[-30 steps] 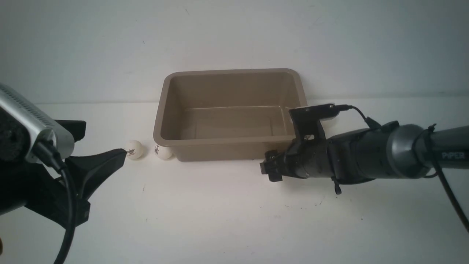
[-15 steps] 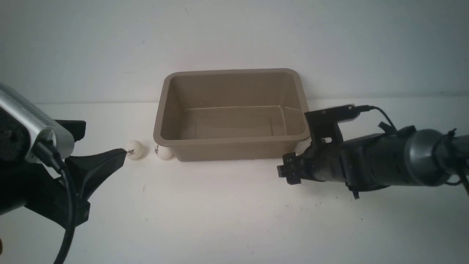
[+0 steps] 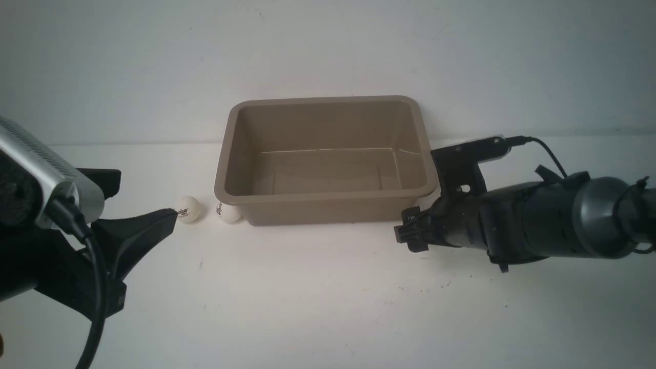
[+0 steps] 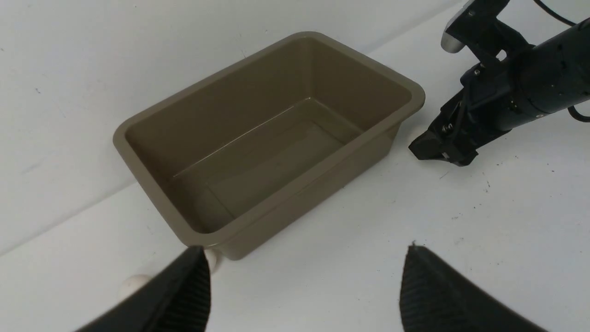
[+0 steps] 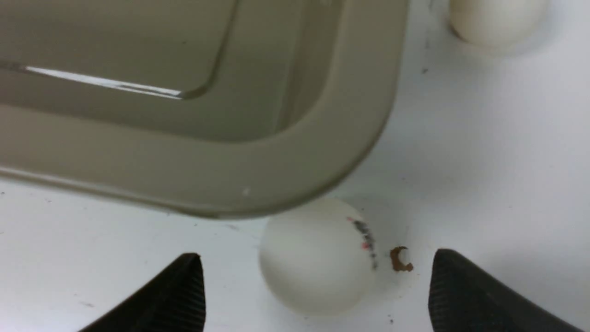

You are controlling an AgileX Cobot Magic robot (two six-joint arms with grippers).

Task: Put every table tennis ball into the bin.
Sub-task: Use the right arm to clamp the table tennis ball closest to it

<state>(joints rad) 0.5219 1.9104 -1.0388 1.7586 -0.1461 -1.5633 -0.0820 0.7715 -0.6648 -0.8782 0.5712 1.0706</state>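
**One ball sits between our right end effector's open fingers at the bin's near right corner**

Our right end effector (image 3: 409, 237) stands wide, low over the worktop (image 3: 328, 307), gripping nothing. Between its fingers (image 5: 175, 295) lies one table tennis ball (image 5: 318, 258). It touches neither finger and is tucked just under the flared rim at the near right corner of the bin (image 3: 323, 195). That overhanging rim crowds the ball from the far side. A small brown mark (image 5: 400, 259) on the worktop sits just beside it. A second ball (image 5: 498, 20) rests farther off, beside the bin's right wall.

Our left end effector (image 4: 306, 276) is also wide and holds nothing. Two more balls lie by the bin's near left corner. We see the corner ball (image 3: 228, 212) just beside the bin wall. The left ball (image 3: 187, 208) is a little further left, by a left fingertip in the front view. All four balls are on the worktop, outside the bin
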